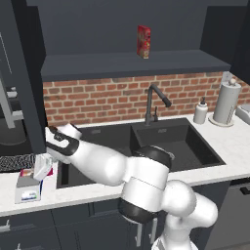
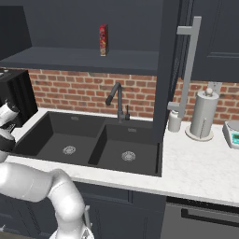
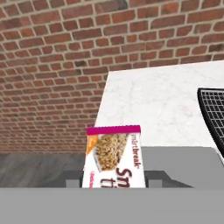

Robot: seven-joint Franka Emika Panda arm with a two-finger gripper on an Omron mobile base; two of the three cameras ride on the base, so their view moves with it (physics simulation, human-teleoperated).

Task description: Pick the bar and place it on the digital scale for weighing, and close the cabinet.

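In the hand view the bar, a small wrapped snack bar with a magenta top edge, stands upright between the two dark fingertips of my gripper, which is shut on it. A flat grey surface lies just behind and under it. In the left base view my gripper hangs right over a low white-grey box with a blue edge on the counter's left end. The cabinet above the sink stands open, its doors swung out, long silver handle showing.
A tall red carton stands on the cabinet shelf. The dark double sink and faucet lie to the right of my arm. A speckled black mat lies behind the low white-grey box. A paper towel roll, a soap bottle and the small white digital scale stand at the far right.
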